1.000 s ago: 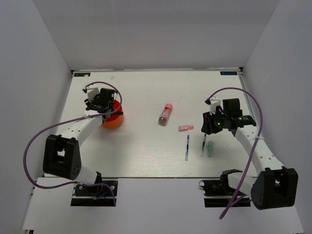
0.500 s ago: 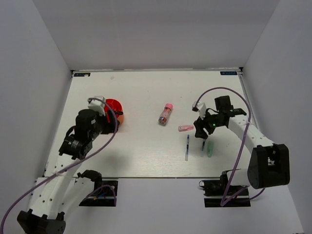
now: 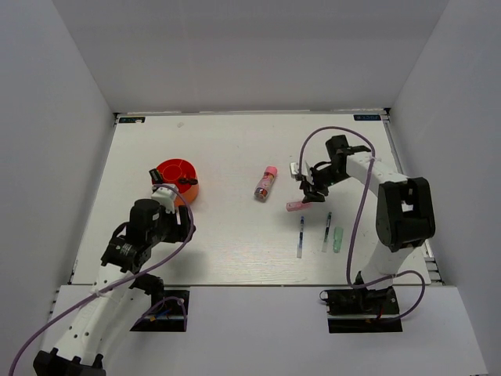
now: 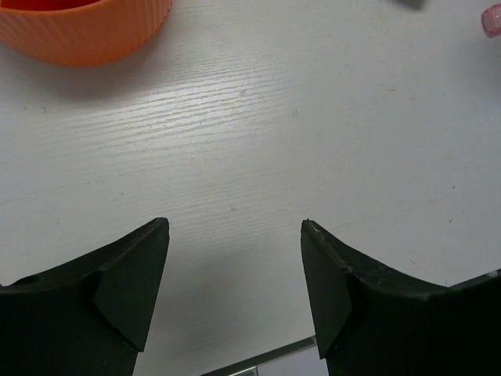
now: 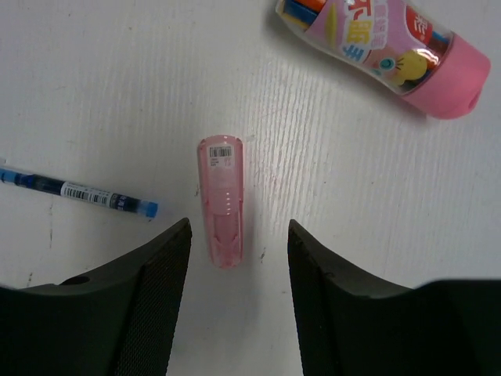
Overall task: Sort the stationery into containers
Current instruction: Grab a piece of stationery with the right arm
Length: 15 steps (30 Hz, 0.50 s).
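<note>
A white table with a faint wood grain stands inside a plain enclosure. Smooth white walls rise along its back, left and right sides. The light is soft and even, casting only faint shadows.

Both arms were built alike, with white tubular links joined by chunky black joint housings. The left arm and the right arm each carried a thin purple cable running loose outside the links, the left cable and the right cable looping wide. A small white block sat by the left wrist. Each arm rose from a black base plate cluttered with wiring. The left gripper had broad, wedge-shaped fingers in smooth matte black. The right gripper had black fingers with smooth matte faces.
</note>
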Motion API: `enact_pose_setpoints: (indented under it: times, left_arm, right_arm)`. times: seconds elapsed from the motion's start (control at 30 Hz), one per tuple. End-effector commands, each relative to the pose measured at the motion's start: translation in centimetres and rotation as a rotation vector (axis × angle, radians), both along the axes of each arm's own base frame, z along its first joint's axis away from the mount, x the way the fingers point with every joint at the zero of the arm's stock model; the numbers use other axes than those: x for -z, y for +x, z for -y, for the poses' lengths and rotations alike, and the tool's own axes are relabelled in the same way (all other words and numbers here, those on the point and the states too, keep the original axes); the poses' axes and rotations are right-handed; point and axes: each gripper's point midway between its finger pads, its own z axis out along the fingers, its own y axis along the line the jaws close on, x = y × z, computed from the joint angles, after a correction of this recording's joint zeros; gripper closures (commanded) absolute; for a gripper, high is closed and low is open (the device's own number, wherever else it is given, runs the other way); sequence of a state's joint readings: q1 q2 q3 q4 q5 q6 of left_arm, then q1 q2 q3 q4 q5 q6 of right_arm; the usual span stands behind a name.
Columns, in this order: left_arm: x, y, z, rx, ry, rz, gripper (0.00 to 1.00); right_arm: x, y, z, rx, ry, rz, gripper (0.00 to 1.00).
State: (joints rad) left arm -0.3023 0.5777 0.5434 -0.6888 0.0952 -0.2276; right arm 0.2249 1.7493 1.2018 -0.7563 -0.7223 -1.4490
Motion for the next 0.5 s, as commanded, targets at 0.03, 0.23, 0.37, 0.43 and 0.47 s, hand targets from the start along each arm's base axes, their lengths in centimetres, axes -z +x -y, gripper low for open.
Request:
enact_pose_setpoints:
  times: [0.03, 0.23, 0.37, 0.43, 0.47]
  left_arm:
    - [-1.0, 0.2, 0.0, 0.003, -0.002, 0.017, 0.21]
    - [-1.3, 0.3, -0.6, -0.024, 0.010, 0.046, 0.19]
    - [-1.4, 0.3, -0.7, -0.032, 0.011, 0.049, 0.19]
    - [-1.5, 0.4, -0.8, -0.036, 0.011, 0.054, 0.19]
    - [-1.5, 0.4, -0.7, -0.035, 0.011, 0.056, 0.18]
  right_arm:
    - [0.1, -0.5, -2.0, -0.111, 0.011, -0.024, 0.44]
    - [1.7, -2.0, -3.0, -0.146, -0.033, -0.058, 0.43]
    - [4.0, -1.2, -2.9, -0.109, -0.115, -0.022, 0.43]
    - [4.6, -1.0, -2.9, -0.091, -0.155, -0.023, 0.43]
    - [4.9, -0.8, -2.8, -0.084, -0.167, -0.026, 0.43]
